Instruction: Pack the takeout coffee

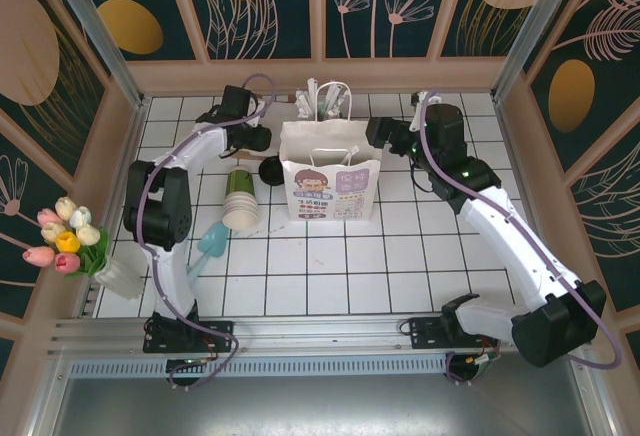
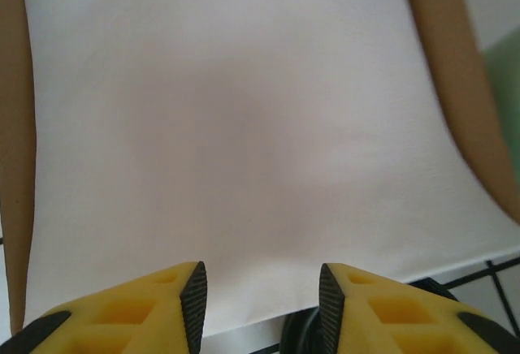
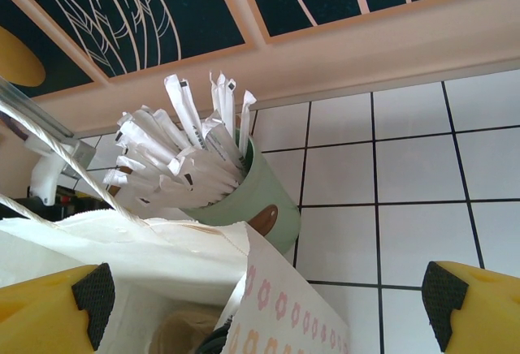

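The takeout coffee (image 1: 268, 169) stands on the white tiled table (image 1: 420, 266), showing its round black lid from above. It sits at the 9 o'clock side of the paper bag (image 1: 330, 181), just beside the bag's left wall and outside it; whether cup and bag touch cannot be determined. In the left wrist view a dark rounded edge of the coffee (image 2: 299, 331) appears at 6 o'clock, low between the yellow fingers, with white napkins in a brown holder directly behind it. The left gripper (image 1: 258, 143) hangs at 11 o'clock of the coffee, close above it. Its jaws are released: the two black pads (image 2: 193, 301) stand apart, with an open gap between the left pad and the dark edge, so nothing is clamped. The bag stands upright and open at the top, with a printed label on its near face. At 12 o'clock of the bag stands a pale green cup of white wrapped sticks (image 1: 325, 106), seen close behind the bag's rim in the right wrist view (image 3: 260, 200). A stack of lidless cups (image 1: 240, 201) lies on its side at 8 o'clock of the bag, near the coffee. The right gripper (image 1: 374, 134) sits at 2 o'clock of the bag, by its upper right corner. Its jaws are spread fully wide (image 3: 268, 289) and hold nothing.
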Robot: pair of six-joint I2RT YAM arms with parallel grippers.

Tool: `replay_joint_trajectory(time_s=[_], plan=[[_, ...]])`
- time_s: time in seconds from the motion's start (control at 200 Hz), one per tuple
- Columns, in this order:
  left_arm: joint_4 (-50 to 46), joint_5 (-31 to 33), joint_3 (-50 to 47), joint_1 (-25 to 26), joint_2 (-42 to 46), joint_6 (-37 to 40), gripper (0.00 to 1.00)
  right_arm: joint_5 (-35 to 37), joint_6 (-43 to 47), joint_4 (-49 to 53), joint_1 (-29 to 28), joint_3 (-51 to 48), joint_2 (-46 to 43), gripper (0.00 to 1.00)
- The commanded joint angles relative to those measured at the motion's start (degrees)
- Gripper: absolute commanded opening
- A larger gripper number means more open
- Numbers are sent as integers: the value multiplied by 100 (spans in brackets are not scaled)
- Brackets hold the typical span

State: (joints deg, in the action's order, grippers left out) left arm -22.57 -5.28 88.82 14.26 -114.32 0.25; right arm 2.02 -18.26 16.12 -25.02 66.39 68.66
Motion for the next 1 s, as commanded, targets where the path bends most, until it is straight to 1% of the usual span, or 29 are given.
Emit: replay_joint_trajectory(time_s=[0.0,0.055,0.13,0.23,0.34,0.385,0.455,0.515,0.615,0.826,0.941,0.996], plan=[[411,-304,-145,-27,203,641,50,109,93,1,-71,197,105,99],[329,-178,-156,-29,174,693,58,110,92,15,-85,221,121,99],[392,-49,-303,-24,190,834,64,119,98,28,-92,242,139,99],[692,228,-618,-28,303,1290,67,132,116,39,-109,268,150,99],[1072,220,-1061,-22,561,2185,71,158,138,81,-133,309,157,99],[1058,259,-1091,-25,595,2433,73,171,132,87,-139,304,153,99],[852,230,-1052,-22,496,2989,73,180,128,88,-150,283,148,99],[1021,358,-1137,-23,434,3243,72,185,129,82,-155,272,150,99],[1360,621,-1178,-25,372,3379,71,193,124,81,-176,281,150,99],[1370,819,-880,-28,22,3577,70,233,145,111,-195,322,140,99],[1262,753,-757,-24,-125,3644,71,261,147,141,-204,320,121,99],[1238,619,-769,-27,-109,3651,72,288,144,155,-210,322,115,99]])
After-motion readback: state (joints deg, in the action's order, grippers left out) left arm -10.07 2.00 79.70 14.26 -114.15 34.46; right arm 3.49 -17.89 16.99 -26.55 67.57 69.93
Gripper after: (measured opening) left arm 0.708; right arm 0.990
